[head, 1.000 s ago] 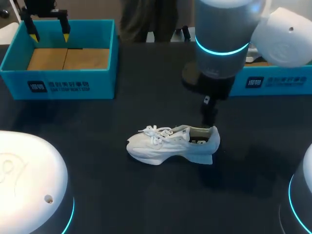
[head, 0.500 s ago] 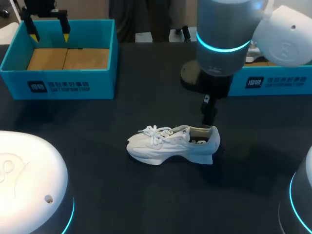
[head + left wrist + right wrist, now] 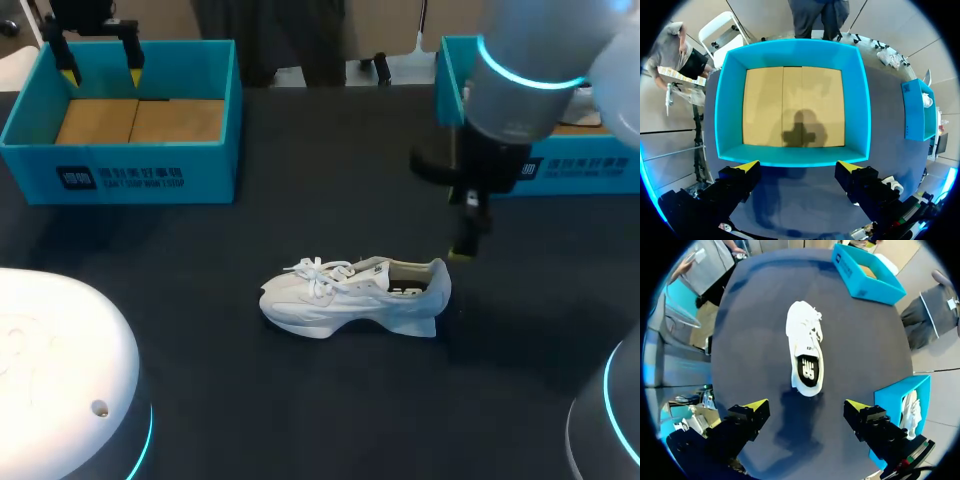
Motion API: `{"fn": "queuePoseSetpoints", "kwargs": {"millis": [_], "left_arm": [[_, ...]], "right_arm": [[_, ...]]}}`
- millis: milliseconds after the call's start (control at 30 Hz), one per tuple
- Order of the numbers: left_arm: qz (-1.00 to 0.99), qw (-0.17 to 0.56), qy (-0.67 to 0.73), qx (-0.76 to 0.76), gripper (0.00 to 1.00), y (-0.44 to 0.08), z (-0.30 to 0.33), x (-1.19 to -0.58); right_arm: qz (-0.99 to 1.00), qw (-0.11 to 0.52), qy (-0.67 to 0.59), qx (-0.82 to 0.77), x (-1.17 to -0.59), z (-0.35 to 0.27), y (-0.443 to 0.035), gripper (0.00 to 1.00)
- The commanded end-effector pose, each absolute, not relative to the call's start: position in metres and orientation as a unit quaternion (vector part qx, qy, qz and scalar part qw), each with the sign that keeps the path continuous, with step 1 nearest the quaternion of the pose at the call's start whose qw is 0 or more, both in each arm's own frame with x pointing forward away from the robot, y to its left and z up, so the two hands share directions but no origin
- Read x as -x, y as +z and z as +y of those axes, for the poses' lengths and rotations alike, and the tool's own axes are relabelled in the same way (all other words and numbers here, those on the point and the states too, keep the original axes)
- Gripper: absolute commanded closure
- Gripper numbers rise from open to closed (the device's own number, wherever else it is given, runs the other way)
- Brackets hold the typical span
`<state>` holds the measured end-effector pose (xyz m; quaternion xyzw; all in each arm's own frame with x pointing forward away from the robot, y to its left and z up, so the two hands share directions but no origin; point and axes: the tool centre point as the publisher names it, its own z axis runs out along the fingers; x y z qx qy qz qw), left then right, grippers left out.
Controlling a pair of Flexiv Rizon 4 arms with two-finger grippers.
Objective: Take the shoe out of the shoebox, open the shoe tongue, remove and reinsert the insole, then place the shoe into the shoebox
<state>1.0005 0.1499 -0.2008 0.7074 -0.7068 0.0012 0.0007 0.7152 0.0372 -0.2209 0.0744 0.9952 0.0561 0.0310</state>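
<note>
A white shoe lies on the dark table, toe to the left, laces tied, with a dark insole showing in its opening. My right gripper hangs open well above and to the right of the heel; in its wrist view the shoe lies ahead of the open gripper, with nothing between the fingers. My left gripper hovers open over the teal shoebox at the back left. That shoebox shows a bare cardboard floor and no shoe.
A second teal box stands at the back right, close behind my right arm. In the right wrist view this second box sits beside the right finger and holds another white shoe.
My right arm has moved to the right and drawn back from the shoe's heel. The shoe and the left arm have not moved.
</note>
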Motion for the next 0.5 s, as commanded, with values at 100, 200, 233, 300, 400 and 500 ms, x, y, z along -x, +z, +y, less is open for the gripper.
{"fn": "queuePoseSetpoints", "kwargs": {"millis": [100, 200, 233, 300, 400, 500], "left_arm": [[-0.707, 0.0, 0.001, -0.707, 0.0, -0.201, 0.15, -1.0], [-0.707, 0.0, 0.001, -0.707, 0.0, -0.201, 0.15, -1.0], [-0.707, 0.0, 0.001, -0.707, 0.0, -0.201, 0.15, -1.0], [-0.707, 0.0, 0.001, -0.707, 0.0, -0.201, 0.15, -1.0], [-0.707, 0.0, 0.001, -0.707, 0.0, -0.201, 0.15, -1.0], [-0.707, 0.0, 0.001, -0.707, 0.0, -0.201, 0.15, -1.0]], "right_arm": [[0.976, 0.04, 0.203, -0.068, -0.71, 0.007, -0.237, 0.0], [0.968, 0.047, 0.244, -0.046, -0.711, 0.001, -0.239, 0.0], [0.965, 0.047, 0.257, -0.039, -0.711, -0.001, -0.24, 0.0], [0.96, 0.044, 0.274, -0.03, -0.712, -0.005, -0.244, 0.0], [0.954, 0.041, 0.296, -0.017, -0.713, -0.01, -0.25, 0.0], [0.943, 0.04, 0.329, -0.006, -0.714, -0.015, -0.256, 0.0]]}}
